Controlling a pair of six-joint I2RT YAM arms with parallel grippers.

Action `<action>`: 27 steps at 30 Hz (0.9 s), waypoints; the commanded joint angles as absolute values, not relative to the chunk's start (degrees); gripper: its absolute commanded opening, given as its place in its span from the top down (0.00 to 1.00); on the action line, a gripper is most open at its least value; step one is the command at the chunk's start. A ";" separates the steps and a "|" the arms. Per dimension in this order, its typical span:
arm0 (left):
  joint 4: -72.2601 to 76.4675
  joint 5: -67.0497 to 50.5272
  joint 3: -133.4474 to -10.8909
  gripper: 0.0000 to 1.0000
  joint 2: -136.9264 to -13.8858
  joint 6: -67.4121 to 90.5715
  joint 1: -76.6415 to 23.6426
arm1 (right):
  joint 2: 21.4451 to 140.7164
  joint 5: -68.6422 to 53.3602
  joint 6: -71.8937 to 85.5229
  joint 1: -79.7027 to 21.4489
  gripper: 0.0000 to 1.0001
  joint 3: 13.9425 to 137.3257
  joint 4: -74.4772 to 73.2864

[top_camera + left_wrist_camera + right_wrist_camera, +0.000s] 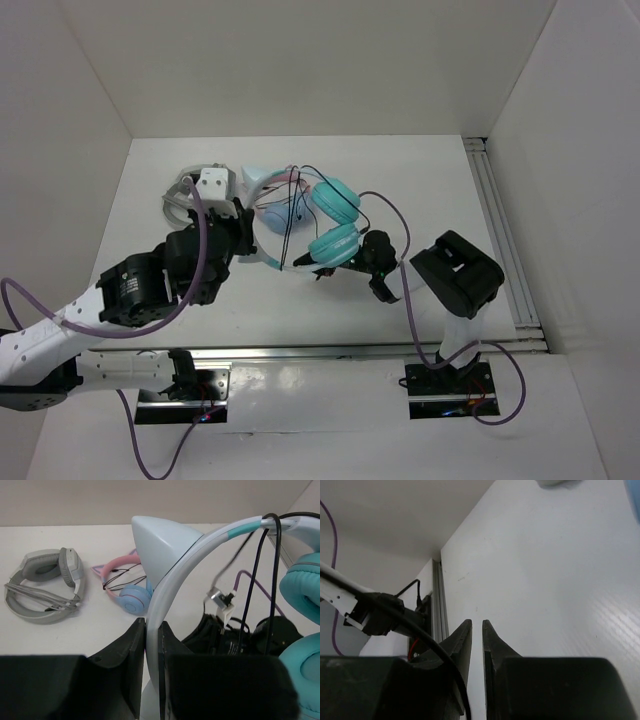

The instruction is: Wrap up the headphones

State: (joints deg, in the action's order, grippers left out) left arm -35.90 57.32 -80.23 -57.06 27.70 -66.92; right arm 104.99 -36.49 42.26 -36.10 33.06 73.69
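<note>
Left wrist, headphones (161, 550) pinched in left tool (151, 626)

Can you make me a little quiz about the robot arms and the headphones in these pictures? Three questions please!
1. True or false: the left gripper clamps the headphones by their headband.
2. How many pairs of headphones are in view? A two, B three, C four.
3. Fill in the gap: the pink-banded pair has light ____ cups.
Key: 1 true; 2 B; 3 blue.
</note>
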 commanded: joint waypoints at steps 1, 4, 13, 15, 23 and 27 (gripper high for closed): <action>-28.04 63.19 -81.21 1.00 -57.30 31.82 -67.15 | 107.22 -37.71 44.30 -35.77 0.78 31.46 97.99; -28.04 63.89 -81.21 1.00 -57.91 31.82 -67.15 | 108.28 -38.41 44.30 -35.77 0.77 30.15 99.23; -28.74 64.42 -80.68 1.00 -57.92 31.29 -67.15 | 105.12 -38.41 40.25 -35.24 0.75 28.39 92.81; -28.74 64.42 -80.68 1.00 -57.40 31.29 -67.15 | 104.33 -37.10 38.77 -35.24 0.77 28.39 90.89; -31.55 65.65 -80.68 1.00 -56.87 32.43 -67.15 | 102.05 -37.09 36.65 -35.24 0.73 27.77 87.10; -31.55 66.18 -80.68 1.00 -56.34 32.43 -67.15 | 101.43 -37.09 35.43 -35.24 0.67 27.25 85.17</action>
State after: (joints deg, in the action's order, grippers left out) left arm -36.56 63.46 -79.81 -58.59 28.97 -66.92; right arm 103.90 -37.65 37.93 -35.57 28.05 73.80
